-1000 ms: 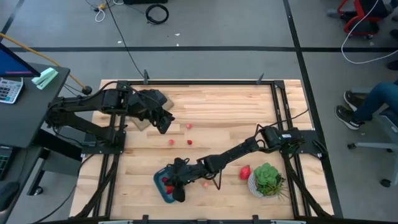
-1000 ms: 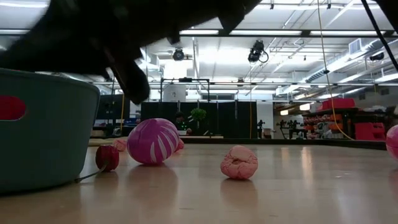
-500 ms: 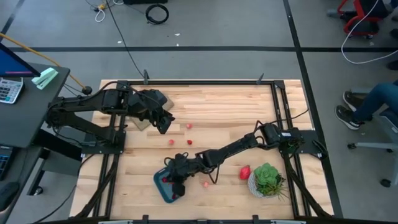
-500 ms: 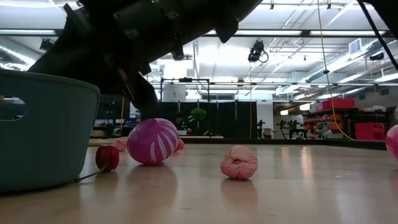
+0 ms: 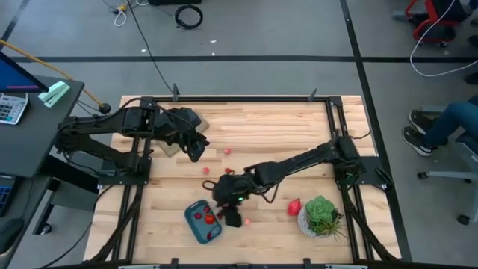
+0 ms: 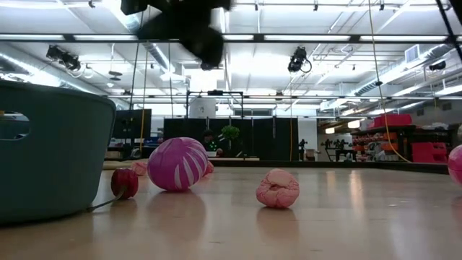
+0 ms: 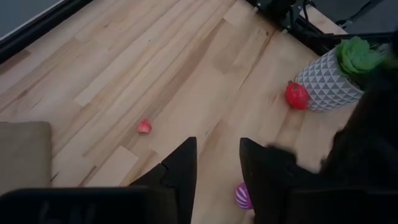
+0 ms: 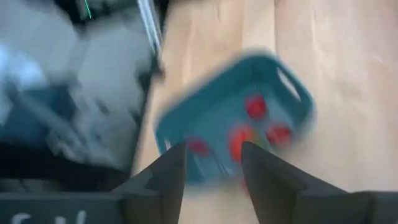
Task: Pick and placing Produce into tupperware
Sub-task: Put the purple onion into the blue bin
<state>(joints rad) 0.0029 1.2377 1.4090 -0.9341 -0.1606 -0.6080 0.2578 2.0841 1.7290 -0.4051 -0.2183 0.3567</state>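
A potted plant [image 5: 322, 215] stands well to the right of your right gripper [image 5: 231, 218]. It hangs open and empty beside the blue tub [image 5: 203, 221], which holds red berries [image 8: 255, 106]. Your left gripper [image 7: 217, 163] waits, open too.

no readable txt, labels, brands or nos. anywhere

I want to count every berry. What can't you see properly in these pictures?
- Berries in the blue tub: blurred in the right wrist view, tiny specks from above.
- Inside the tub: its wall hides it in the low view.
- Striped ball: partly behind the left gripper's fingers.
- Right gripper: cut off above in the low view.
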